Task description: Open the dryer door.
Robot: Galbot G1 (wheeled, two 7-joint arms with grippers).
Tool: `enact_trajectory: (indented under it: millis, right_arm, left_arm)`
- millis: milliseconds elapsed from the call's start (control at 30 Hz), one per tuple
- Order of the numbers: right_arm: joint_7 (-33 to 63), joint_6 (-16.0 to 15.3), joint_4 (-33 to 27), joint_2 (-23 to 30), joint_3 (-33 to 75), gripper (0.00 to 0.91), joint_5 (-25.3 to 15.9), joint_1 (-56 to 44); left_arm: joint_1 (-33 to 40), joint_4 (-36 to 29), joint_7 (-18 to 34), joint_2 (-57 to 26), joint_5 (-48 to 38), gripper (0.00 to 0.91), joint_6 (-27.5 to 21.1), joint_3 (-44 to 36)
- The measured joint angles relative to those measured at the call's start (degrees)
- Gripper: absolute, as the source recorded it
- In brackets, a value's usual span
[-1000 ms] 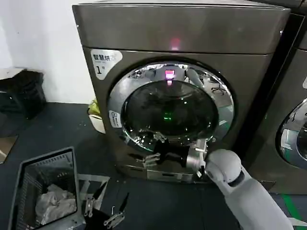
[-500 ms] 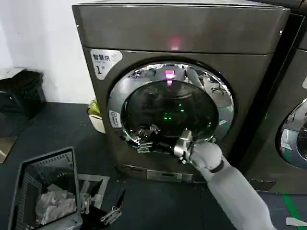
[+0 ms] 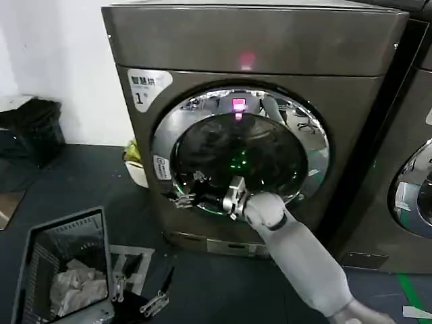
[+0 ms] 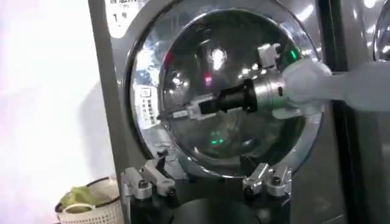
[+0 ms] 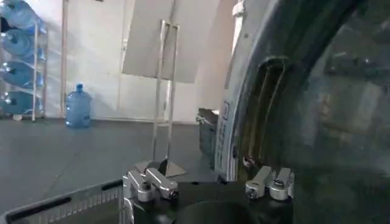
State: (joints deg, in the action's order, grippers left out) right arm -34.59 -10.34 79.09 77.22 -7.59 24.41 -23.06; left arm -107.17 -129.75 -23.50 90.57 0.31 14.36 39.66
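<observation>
At the bottom of the head view, left of centre, the left gripper (image 3: 138, 291) hangs low over the dark floor with its fingers spread apart and nothing between them, just beside a grey laundry basket (image 3: 37, 246) in the lower left corner that holds pale cloth. Farther in, the pale right arm rises from the lower right toward the frame's centre, and the right gripper (image 3: 183, 196) sits at the lower left edge of the dryer door (image 3: 165, 138); its fingers are spread wide apart by the chrome ring. The door lies shut against the dryer (image 3: 243, 40), which fills the frame's middle and upper part.
</observation>
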Motion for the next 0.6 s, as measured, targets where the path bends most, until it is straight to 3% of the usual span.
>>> enact_trajectory:
  millis: [233,400,600]
  right_arm:
    - [-0.6,-0.1,-1.9,1.2,-1.0,0.907,0.1,1.6]
    - [-3.2,-0.5,-1.6,1.0,-1.1,0.907,0.2,1.6]
    - [-7.9,-0.8,0.5,-0.5,-0.7,0.907,0.7,0.7]
  left_arm:
    - [0.1,0.3,-0.3,-0.1,0.1,0.907,-0.1,0.0]
    - [0.4,0.1,1.6,-0.6,0.5,0.907,-1.3,0.3]
    - [0.7,0.5,0.2,-1.7,-2.7,0.907,-2.6,1.4]
